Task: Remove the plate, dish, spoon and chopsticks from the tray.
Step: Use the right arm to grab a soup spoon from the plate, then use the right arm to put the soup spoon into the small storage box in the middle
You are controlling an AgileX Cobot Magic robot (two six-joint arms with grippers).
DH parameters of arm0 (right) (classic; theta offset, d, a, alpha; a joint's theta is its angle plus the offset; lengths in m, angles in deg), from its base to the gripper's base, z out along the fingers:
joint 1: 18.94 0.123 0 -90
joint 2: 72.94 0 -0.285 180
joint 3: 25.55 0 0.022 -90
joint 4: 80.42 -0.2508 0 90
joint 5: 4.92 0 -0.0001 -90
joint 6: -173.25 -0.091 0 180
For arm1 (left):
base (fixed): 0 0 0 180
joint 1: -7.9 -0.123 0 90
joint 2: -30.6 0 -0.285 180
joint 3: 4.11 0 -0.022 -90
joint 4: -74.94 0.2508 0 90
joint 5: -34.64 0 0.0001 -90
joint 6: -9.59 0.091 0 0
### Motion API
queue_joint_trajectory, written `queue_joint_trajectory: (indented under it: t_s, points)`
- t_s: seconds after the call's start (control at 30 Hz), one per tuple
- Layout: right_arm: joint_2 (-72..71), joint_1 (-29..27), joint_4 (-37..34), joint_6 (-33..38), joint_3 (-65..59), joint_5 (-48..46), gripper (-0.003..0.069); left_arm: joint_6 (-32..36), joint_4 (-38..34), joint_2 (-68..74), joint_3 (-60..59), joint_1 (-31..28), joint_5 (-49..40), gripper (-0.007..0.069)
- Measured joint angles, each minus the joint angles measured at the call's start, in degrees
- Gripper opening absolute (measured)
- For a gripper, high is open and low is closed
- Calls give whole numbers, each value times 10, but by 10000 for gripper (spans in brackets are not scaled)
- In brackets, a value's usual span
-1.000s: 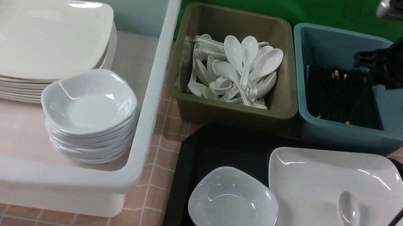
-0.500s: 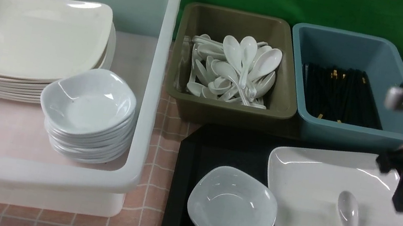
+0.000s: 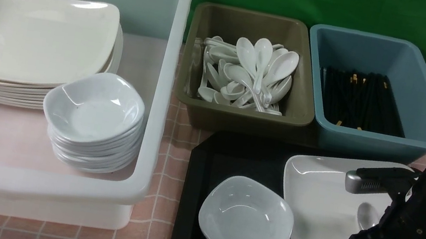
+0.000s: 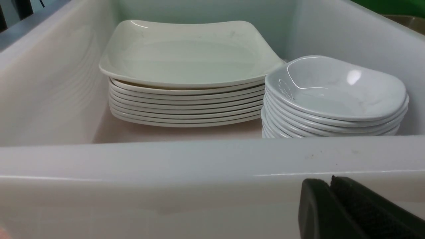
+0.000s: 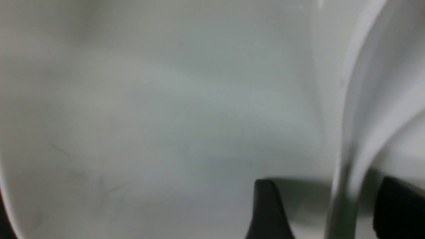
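Two fingers (image 5: 269, 212) astride one spoon (image 5: 373, 106), apparently.

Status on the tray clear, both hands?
Left hand shut, at white tub wall. Right hand open, straddling spoon handle on plate, not gripped yet. Dish also on tray. Nothing blocking.

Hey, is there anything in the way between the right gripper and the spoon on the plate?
Nothing visible does. The right gripper stands with its jaws open on either side of the spoon handle, low over the plate.
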Motion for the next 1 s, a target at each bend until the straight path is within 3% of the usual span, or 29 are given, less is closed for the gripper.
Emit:
queue_joint_trajectory:
  t_s: [0.03,0.2,0.47,0.6,0.77,1.0]
  points:
    - [0,0,1,1,0,-1,444,0,0,0,0,0,0,21]
    - [0,0,5,14,10,-21,141,0,0,0,0,0,0,21]
    - [-47,0,-7,19,85,-84,155,0,0,0,0,0,0,21]
    - [-74,0,-52,22,155,-26,155,0,0,0,0,0,0,21]
    - [-42,6,-163,72,273,89,155,0,0,0,0,0,0,21]
    - [115,37,-194,82,499,109,165,0,0,0,0,0,0,21]
